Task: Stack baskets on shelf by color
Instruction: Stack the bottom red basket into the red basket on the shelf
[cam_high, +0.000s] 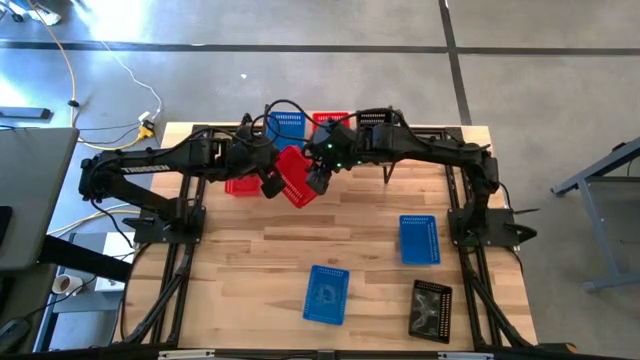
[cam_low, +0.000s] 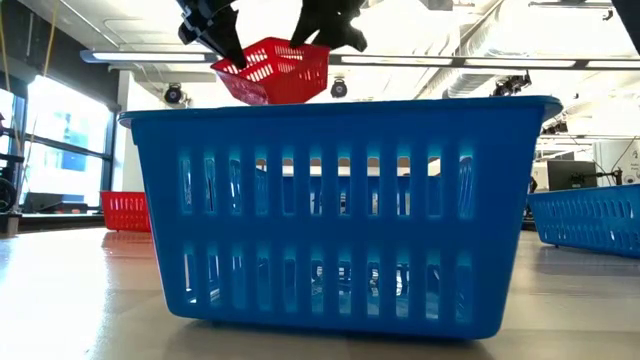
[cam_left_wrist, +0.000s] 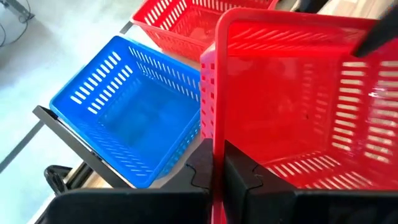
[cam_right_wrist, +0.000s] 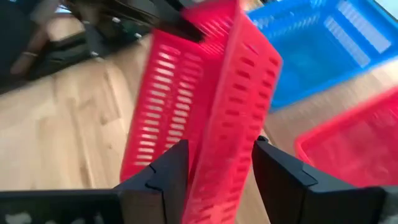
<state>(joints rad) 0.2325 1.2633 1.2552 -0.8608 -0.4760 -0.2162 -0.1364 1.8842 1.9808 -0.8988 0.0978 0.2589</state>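
A red basket (cam_high: 295, 177) hangs in the air between both grippers above the table's far middle; the low view shows it tilted (cam_low: 275, 70). My left gripper (cam_high: 268, 182) is shut on one side of it, my right gripper (cam_high: 320, 178) still part open around the opposite side. Behind it, a blue basket (cam_high: 288, 123) and a second red basket (cam_high: 330, 122) stand side by side on the shelf, whose plank is mostly hidden by the arms. In the left wrist view these show as the blue basket (cam_left_wrist: 124, 112) and the red basket (cam_left_wrist: 186, 18). My left gripper pinches the held red basket's rim (cam_left_wrist: 217, 134) at one wall's top edge between its two fingers (cam_left_wrist: 242, 177). The basket is lifted clear of the table and tilted. My right gripper has the opposite wall (cam_right_wrist: 227, 130) between its two fingers (cam_right_wrist: 171, 171), which come at it from the table's right.
A third red basket (cam_high: 240, 185) sits on the table under the left arm. Two blue baskets (cam_high: 419, 240) (cam_high: 326, 295) and a black basket (cam_high: 431, 310) lie on the near right half. The near blue basket (cam_low: 340, 220) fills the low view.
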